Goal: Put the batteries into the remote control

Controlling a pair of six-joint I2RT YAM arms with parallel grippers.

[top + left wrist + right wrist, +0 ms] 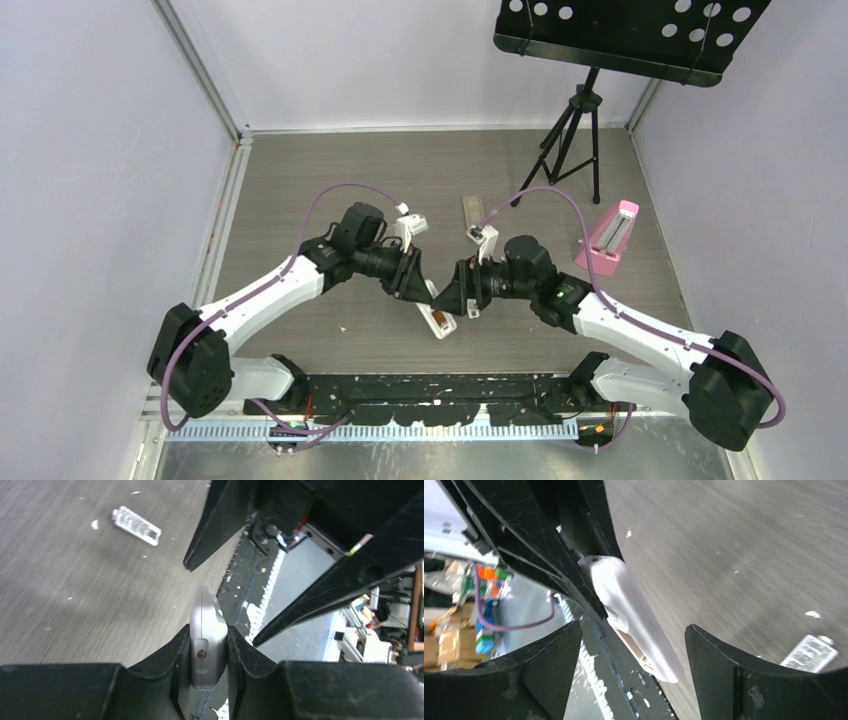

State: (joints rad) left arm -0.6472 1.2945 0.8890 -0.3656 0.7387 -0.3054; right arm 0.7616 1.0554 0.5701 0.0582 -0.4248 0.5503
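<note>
The left arm is stretched from its base toward the middle of the table (300, 180), bent at the elbow, with the wrist angled inward and back toward the near edge. The left gripper (208, 630) is pinched on the remote control (633, 611), which is held edge-on between the two pads and juts out well past their tips. Whether its far end touches the table cannot be told. The right arm is bent in mirror fashion, its wrist turned inward, so that the two grippers are set nose to nose. The right gripper (455, 296) is spread wide, and the free end of the remote control is seen in the gap between its fingers (549, 670), touched by neither. A tan-lined recess can be made out on the face turned toward the right gripper. A small clear ribbed piece (136, 525) is seen lying flat on the table ahead of the left gripper. Beyond both grippers a tan bar (473, 213) is lying, and a pink wedge (612, 238) is set well off to the right gripper's outer side.
</note>
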